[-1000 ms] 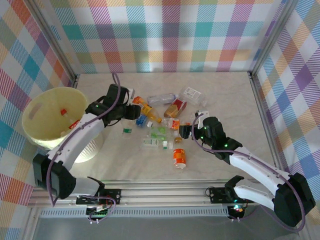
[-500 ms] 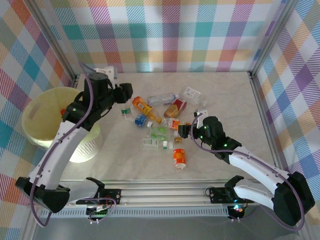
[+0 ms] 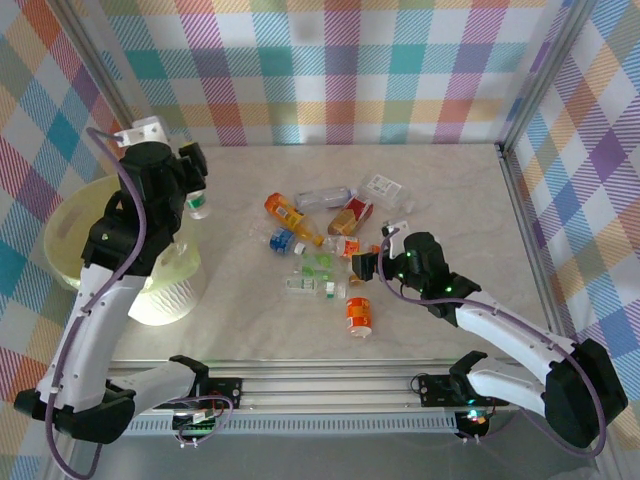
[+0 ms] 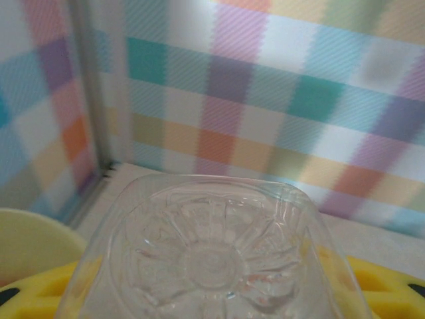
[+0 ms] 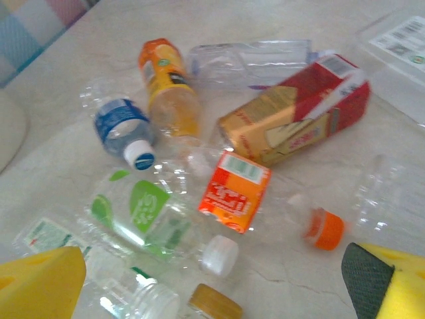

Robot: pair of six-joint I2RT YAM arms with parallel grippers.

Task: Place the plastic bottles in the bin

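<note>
Down and left of the left gripper (image 3: 195,190), very near, sits the bin (image 3: 60,238). This gripper is clamped on a clear bottle (image 4: 212,259). The right gripper (image 5: 212,282) has its fingers wide apart.

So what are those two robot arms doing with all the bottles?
They're putting bottles into the big yellow bin. The left hand holds a clear bottle up in the air, close to the bin. The right hand is open and empty, low over the bottles lying on the table.
</note>
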